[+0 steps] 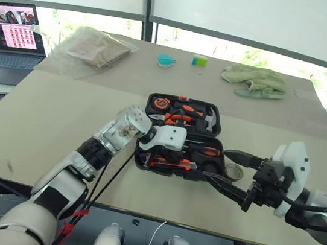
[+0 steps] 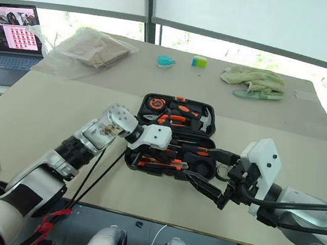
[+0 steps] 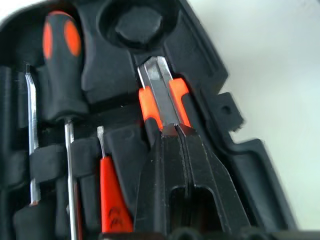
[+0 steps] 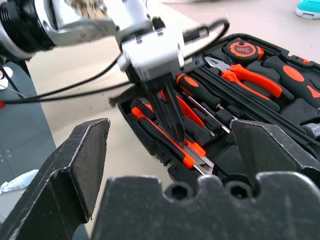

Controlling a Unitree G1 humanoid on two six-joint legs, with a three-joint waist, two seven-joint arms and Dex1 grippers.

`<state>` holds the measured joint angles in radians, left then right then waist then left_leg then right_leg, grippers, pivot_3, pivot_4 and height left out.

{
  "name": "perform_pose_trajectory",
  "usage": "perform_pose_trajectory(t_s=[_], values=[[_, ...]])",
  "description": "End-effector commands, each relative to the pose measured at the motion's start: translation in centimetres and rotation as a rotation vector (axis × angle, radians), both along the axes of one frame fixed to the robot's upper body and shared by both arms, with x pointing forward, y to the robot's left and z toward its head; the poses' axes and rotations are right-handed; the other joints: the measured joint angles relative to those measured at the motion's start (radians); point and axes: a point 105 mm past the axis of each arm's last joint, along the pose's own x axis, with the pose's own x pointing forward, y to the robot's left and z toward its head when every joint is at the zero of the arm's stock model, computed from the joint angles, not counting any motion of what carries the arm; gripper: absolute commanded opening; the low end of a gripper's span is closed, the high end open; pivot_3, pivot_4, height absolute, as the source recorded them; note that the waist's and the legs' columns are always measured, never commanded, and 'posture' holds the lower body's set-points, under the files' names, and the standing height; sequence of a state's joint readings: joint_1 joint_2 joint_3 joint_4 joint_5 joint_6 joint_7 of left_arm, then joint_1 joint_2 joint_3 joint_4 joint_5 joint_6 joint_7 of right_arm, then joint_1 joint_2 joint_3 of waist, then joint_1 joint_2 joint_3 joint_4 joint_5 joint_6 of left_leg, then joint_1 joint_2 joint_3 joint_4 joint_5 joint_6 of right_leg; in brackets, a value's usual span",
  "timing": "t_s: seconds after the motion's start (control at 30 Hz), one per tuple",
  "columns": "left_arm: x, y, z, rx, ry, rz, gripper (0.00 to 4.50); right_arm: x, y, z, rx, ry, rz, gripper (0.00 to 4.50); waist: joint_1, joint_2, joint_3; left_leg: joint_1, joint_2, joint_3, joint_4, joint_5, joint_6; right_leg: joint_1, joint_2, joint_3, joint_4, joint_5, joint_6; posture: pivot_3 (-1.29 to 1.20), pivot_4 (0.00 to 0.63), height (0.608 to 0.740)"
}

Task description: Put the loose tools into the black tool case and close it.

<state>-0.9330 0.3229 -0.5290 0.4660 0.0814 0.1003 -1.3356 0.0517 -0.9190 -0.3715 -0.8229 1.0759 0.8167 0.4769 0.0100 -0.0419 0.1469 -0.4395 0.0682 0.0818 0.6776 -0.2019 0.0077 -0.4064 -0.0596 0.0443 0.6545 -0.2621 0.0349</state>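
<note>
Your black moulded-plastic tool case (image 1: 219,161) lies open on the beige table (image 1: 48,118), lid half away from you. In the lid half sit orange-handled pliers (image 4: 250,80) and a round tape measure (image 4: 244,49) marked "3m". Your left gripper (image 3: 176,131) has its black fingers pressed together, tips on the orange-and-black utility knife (image 3: 161,95) lying in the near half's front recess; beside it rest a large orange-and-black screwdriver (image 3: 62,70) and a small orange screwdriver (image 3: 111,200). Your right gripper (image 1: 221,164) hangs spread wide, holding nothing, by the case's right end, near the small greyish ring (image 1: 234,172).
</note>
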Motion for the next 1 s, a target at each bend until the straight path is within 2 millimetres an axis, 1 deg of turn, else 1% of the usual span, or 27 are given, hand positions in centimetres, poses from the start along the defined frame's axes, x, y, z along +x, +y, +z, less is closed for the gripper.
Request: perform_pose_trajectory(t_s=[0.03, 0.17, 0.27, 0.33, 0.43, 0.47, 0.53, 0.6, 0.67, 0.77, 0.83, 0.9, 1.0], values=[[1.3, 0.3, 0.6, 0.002, -0.052, 0.043, 0.01, -0.3, 0.1, 0.8, 0.012, -0.042, -0.002, 4.5, 0.0, 0.0, 0.0, 0.0, 0.0, 0.0, 0.0, 0.0, 0.0, 0.0, 0.0, 0.0, 0.0, 0.0, 0.0, 0.0, 0.15, 0.74], [0.8, 0.7, -0.4, 0.03, -0.032, 0.007, 0.01, -0.4, 0.0, 0.7, 0.016, -0.039, -0.013, 4.5, 0.0, 0.0, 0.0, 0.0, 0.0, 0.0, 0.0, 0.0, 0.0, 0.0, 0.0, 0.0, 0.0, 0.0, 0.0, 0.0, 0.15, 0.74], [0.1, 0.5, -0.6, 0.011, 0.007, -0.02, 0.01, -0.4, -0.2, 0.7, 0.018, -0.038, -0.02, 4.5, -0.001, 0.0, 0.0, 0.0, 0.0, 0.0, 0.0, 0.0, 0.0, 0.0, 0.0, 0.0, 0.0, 0.0, 0.0, 0.0, 0.15, 0.74], [0.0, 0.0, 0.0, -0.03, 0.016, -0.019, 0.01, -0.3, -0.3, 0.7, 0.017, -0.037, -0.025, 4.5, -0.001, 0.0, 0.0, 0.0, 0.0, 0.0, 0.0, 0.0, 0.0, 0.0, 0.0, 0.0, 0.0, 0.0, 0.0, 0.0, 0.15, 0.74], [-0.6, -0.4, 1.6, -0.101, 0.031, -0.048, 0.01, -0.3, -0.5, 0.6, 0.015, -0.036, -0.028, 4.5, -0.001, 0.0, 0.0, 0.0, 0.0, 0.0, 0.0, 0.0, 0.0, 0.0, 0.0, 0.0, 0.0, 0.0, 0.0, 0.0, 0.15, 0.74], [-0.9, -0.4, 2.0, -0.118, 0.038, -0.06, 0.01, -0.3, -0.5, 0.6, 0.014, -0.035, -0.029, 4.5, 0.0, 0.0, 0.0, 0.0, 0.0, 0.0, 0.0, 0.0, 0.0, 0.0, 0.0, 0.0, 0.0, 0.0, 0.0, 0.0, 0.15, 0.74], [-1.6, 0.1, 2.1, -0.1, 0.06, -0.084, 0.01, -0.3, -0.6, 0.6, 0.013, -0.033, -0.029, 4.5, 0.0, 0.0, 0.0, -0.001, 0.0, 0.0, 0.0, 0.0, 0.0, 0.0, 0.0, 0.0, -0.001, 0.0, 0.0, 0.0, 0.15, 0.74], [-2.1, 0.7, 1.5, -0.056, 0.053, -0.108, 0.01, -0.3, -0.6, 0.5, 0.014, -0.031, -0.029, 4.5, 0.0, 0.0, 0.0, 0.0, 0.0, 0.0, 0.0, 0.0, 0.0, 0.0, 0.0, 0.0, -0.001, 0.0, 0.0, 0.0, 0.15, 0.74], [-2.0, 1.2, 0.6, -0.013, 0.031, -0.098, 0.01, -0.3, -0.5, 0.5, 0.016, -0.028, -0.028, 4.5, -0.002, 0.0, 0.0, 0.0, 0.0, 0.0, -0.001, 0.0, 0.0, 0.0, 0.0, 0.0, -0.001, 0.0, 0.0, 0.0, 0.15, 0.74], [-1.4, 1.3, -0.3, 0.015, -0.001, -0.065, 0.01, -0.3, -0.4, 0.4, 0.018, -0.026, -0.025, 4.5, -0.001, 0.0, 0.0, 0.0, 0.0, 0.0, -0.001, 0.0, 0.0, 0.0, 0.0, 0.0, 0.0, 0.0, 0.0, 0.0, 0.15, 0.74], [-0.6, 0.9, -0.8, 0.013, -0.028, -0.023, 0.01, -0.3, -0.4, 0.5, 0.019, -0.027, -0.023, 4.5, 0.003, 0.0, 0.0, 0.0, 0.0, 0.0, 0.0, 0.0, 0.0, 0.001, 0.0, 0.0, -0.001, 0.0, 0.0, 0.0, 0.15, 0.74], [-0.6, 0.9, -1.3, 0.017, -0.017, -0.015, 0.01, -0.2, -0.4, 0.5, 0.019, -0.027, -0.023, 4.5, 0.006, 0.0, 0.0, 0.0, -0.001, -0.001, 0.0, 0.0, 0.0, 0.002, 0.0, 0.0, -0.002, 0.0, 0.0, 0.0, 0.15, 0.74], [-1.1, 1.4, -2.1, 0.05, 0.0, -0.05, 0.01, -0.2, -0.5, 0.5, 0.019, -0.025, -0.024, 4.5, 0.005, 0.0, 0.0, 0.0, -0.001, -0.001, 0.0, 0.0, 0.001, 0.003, 0.0, 0.0, -0.005, 0.001, 0.001, 0.0, 0.15, 0.74]])
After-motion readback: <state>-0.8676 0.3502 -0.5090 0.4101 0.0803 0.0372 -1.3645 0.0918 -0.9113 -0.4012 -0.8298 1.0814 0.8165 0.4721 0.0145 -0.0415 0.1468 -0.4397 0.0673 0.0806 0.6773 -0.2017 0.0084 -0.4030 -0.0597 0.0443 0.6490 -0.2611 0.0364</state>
